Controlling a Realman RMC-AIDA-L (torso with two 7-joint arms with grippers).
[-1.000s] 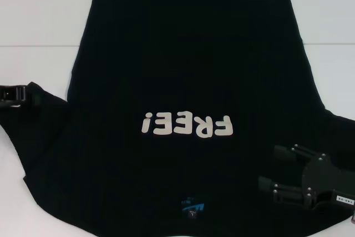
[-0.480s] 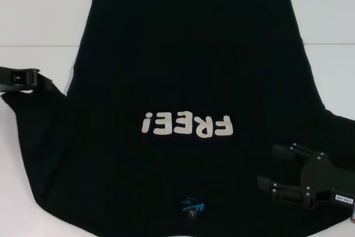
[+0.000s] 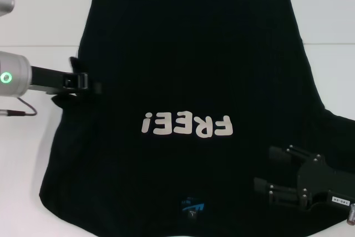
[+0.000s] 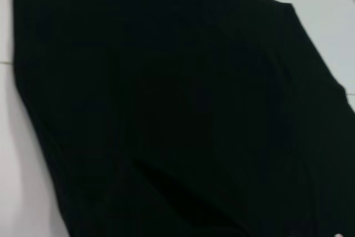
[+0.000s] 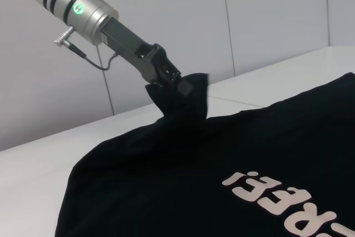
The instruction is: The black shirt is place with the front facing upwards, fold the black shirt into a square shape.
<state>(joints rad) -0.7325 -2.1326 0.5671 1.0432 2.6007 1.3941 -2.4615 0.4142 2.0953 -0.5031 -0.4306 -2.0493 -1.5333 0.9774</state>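
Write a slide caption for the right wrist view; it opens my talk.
Left gripper lifts the black shirt by its sleeve above the table.

A plain white tabletop (image 3: 39, 154) fills the scene, smooth and bare along its near left part. A thin seam line (image 3: 39, 45) crosses it toward the far side. Beyond the tabletop stands a white panelled wall (image 5: 266, 20), divided by faint vertical joints.

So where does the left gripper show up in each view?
Head view: left gripper at the black shirt's left edge, clamped on its sleeve.
Left wrist view: not visible; only shirt.
Right wrist view: left gripper lifting a peak of fabric.
Shared landmark: the FREE! lettering, head and right wrist views.
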